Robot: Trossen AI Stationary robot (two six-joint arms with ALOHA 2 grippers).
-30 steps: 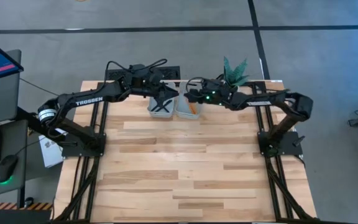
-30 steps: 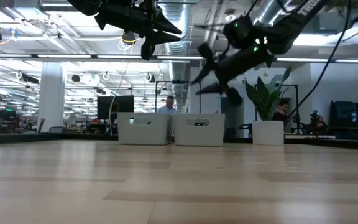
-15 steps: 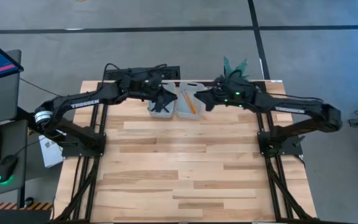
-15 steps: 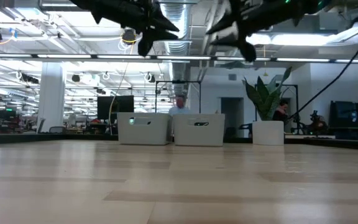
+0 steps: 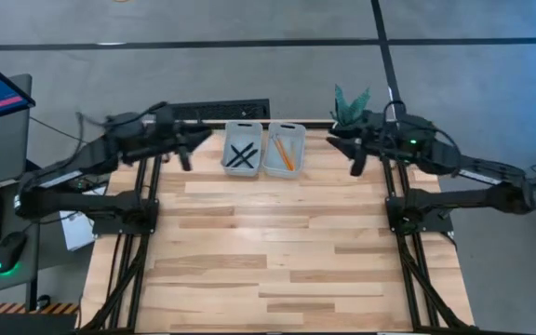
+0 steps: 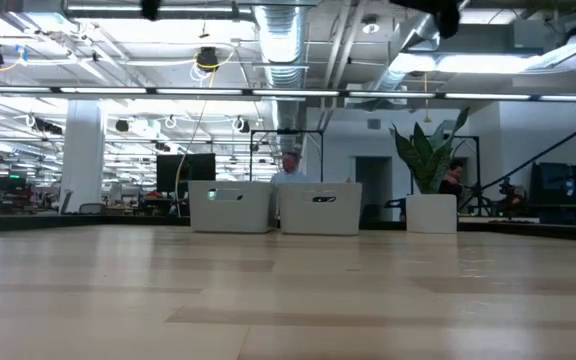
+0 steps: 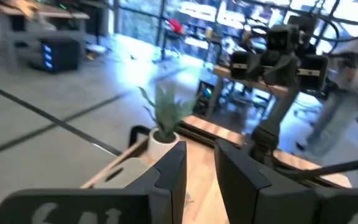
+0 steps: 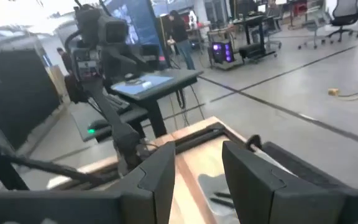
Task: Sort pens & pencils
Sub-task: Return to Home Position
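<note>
Two grey trays stand side by side at the table's far edge. The left tray (image 5: 241,149) (image 6: 231,207) holds the black pens (image 5: 241,156), lying crossed on its floor. The right tray (image 5: 284,149) (image 6: 320,207) holds the orange pencils (image 5: 286,154). My left gripper (image 5: 195,149) (image 7: 199,149) hangs open to the left of the trays, above the table's left far corner. My right gripper (image 5: 344,151) (image 8: 197,149) hangs open to the right of them. Neither holds anything. In the low view only dark bits of the arms show at the top edge.
A potted plant (image 5: 350,102) (image 6: 430,170) stands at the far edge beside my right gripper. A black bar (image 5: 217,112) lies behind the trays. The wooden tabletop (image 5: 277,242) stretches from the trays to the near edge. People show in the room behind (image 6: 290,168).
Both arms have drawn back from above the trays and risen almost out of the low view. The left gripper has moved toward the table's left edge, the right gripper toward the right edge. The trays, covered before by the grippers, now show their contents.
</note>
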